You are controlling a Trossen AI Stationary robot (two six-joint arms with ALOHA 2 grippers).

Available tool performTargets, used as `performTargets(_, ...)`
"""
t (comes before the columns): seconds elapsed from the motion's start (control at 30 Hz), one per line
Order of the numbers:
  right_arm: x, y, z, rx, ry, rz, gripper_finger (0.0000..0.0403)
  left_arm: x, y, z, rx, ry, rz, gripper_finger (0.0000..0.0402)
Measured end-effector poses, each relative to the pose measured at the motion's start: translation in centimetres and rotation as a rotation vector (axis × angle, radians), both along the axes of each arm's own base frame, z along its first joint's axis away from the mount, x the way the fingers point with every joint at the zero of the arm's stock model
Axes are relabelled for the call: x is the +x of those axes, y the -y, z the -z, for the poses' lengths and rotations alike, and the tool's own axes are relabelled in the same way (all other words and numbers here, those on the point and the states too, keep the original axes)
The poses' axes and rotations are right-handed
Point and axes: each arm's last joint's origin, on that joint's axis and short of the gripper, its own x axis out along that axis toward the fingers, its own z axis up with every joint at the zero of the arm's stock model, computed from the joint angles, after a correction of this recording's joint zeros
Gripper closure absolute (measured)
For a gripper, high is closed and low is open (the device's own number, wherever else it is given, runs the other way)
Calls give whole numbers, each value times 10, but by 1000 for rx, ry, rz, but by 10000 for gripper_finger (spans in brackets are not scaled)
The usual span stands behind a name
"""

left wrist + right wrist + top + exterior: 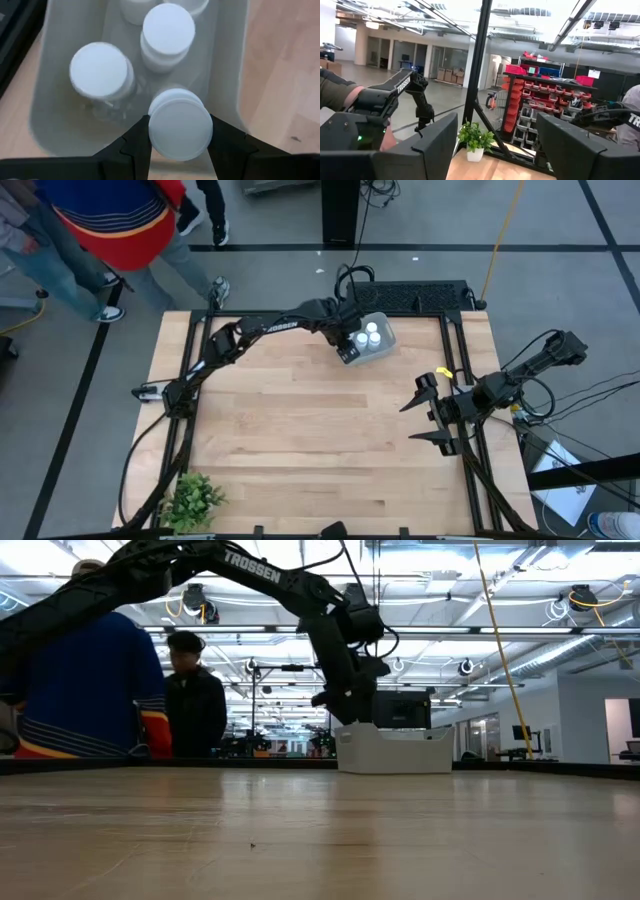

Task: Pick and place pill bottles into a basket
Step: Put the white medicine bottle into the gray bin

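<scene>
Left wrist view shows the left gripper [180, 131] directly above the basket [227, 75], its two dark fingers [137, 142] clamped on either side of a pill bottle [180, 127] whose flat, round white cap faces the camera. Below it, inside the translucent grey-blue basket, stand more pill bottles of the same kind: one [101, 72] beside the held bottle, another [167, 35] farther along, and parts of two more at the basket's far end; all are small white cylinders with plain round caps, and no label text can be read on them. High view places the basket [382, 340] at the far edge of the wooden table [300, 430], with white caps visible inside and the left gripper [348, 345] over its near end. White lettering reading TROSSEN runs along the left arm [250, 565] in the low view. Well away from the basket, the right gripper [428, 412] hangs over the table's right side with its jaws spread wide and nothing between them.
</scene>
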Motion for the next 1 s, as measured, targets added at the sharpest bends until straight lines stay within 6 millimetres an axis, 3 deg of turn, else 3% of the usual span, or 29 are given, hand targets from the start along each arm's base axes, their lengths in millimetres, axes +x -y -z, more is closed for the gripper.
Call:
performTargets(0.27, 0, 0, 0, 0, 0, 0, 140, 3, -2, 12, 0, -12, 3, 237)
performTargets(0.5, 0, 0, 0, -1, -3, 0, 140, 4, -3, 11, -5, 1, -13, 236)
performTargets(0.7, 0, 0, 0, -1, -3, 0, 140, 4, -4, 10, -1, 7, -1, 204)
performTargets(1.0, 0, 0, 0, -2, -4, -2, 140, 8, -3, 8, 13, 49, 6, 218)
